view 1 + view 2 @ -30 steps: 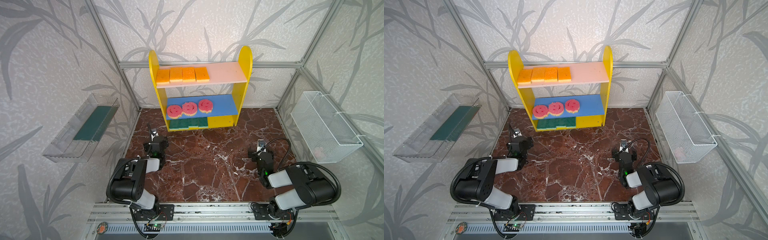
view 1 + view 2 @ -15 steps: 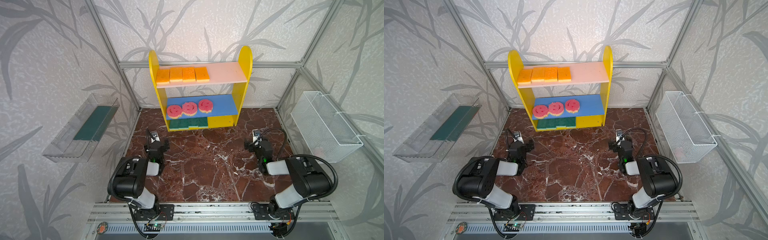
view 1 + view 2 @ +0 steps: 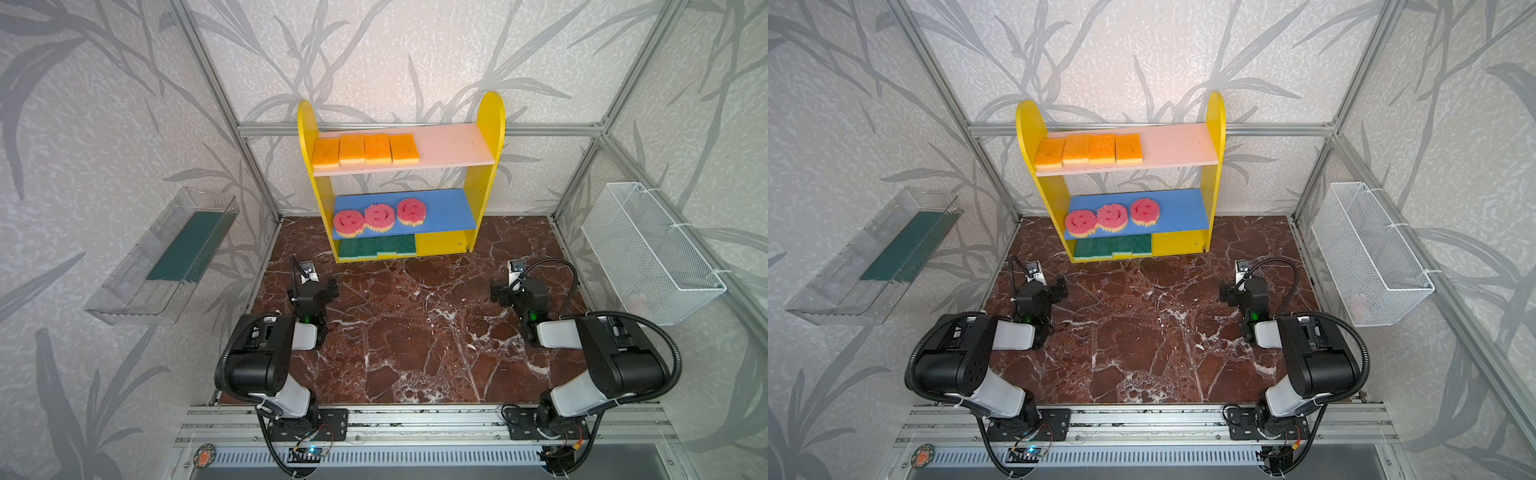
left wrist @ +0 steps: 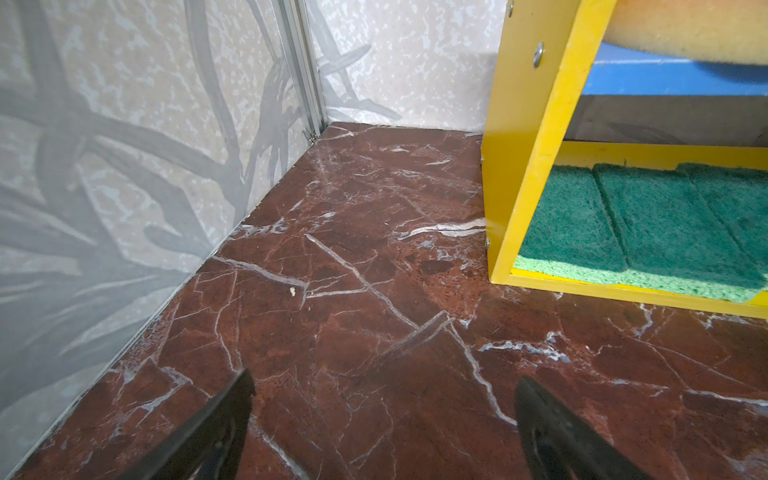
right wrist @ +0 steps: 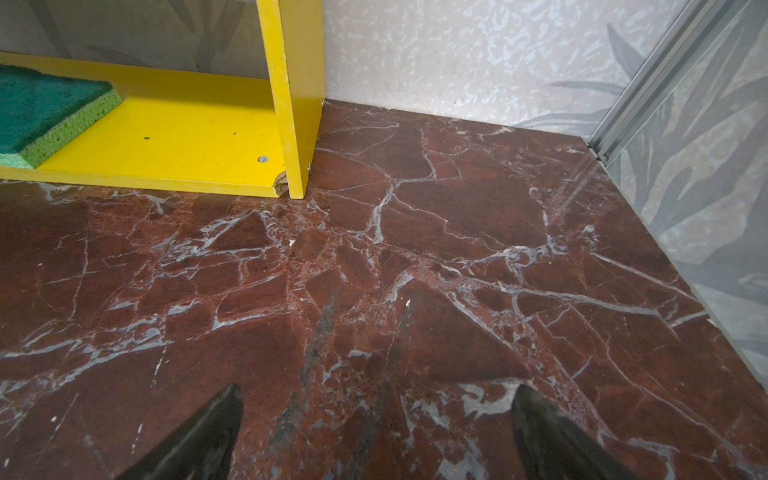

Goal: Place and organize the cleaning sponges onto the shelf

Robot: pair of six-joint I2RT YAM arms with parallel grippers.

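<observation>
The shelf (image 3: 490, 124) (image 3: 1217, 124) stands against the back wall in both top views. Several orange cleaning sponges (image 3: 365, 149) (image 3: 1088, 150) lie in a row on its pink upper board. Three pink smiley sponges (image 3: 379, 217) (image 3: 1112, 217) sit on the blue board. Several green-topped sponges (image 3: 377, 246) (image 4: 648, 216) (image 5: 45, 112) fill the left of the yellow base. My left gripper (image 3: 316, 289) (image 4: 384, 382) hangs open and empty over the floor, in front of the shelf's left side. My right gripper (image 3: 517, 291) (image 5: 376, 392), also open and empty, is in front of the shelf's right side.
A clear plastic tray (image 3: 124, 291) holding a long dark green strip (image 3: 187, 245) hangs on the left wall. A white wire mesh basket (image 3: 652, 253) hangs on the right wall. Brown marble floor (image 3: 415, 332) spans the space between the arms.
The right gripper has moved away from the front rail toward the shelf as its arm reached forward. The left gripper has barely shifted. Both stay open and the sponges have not moved.
</observation>
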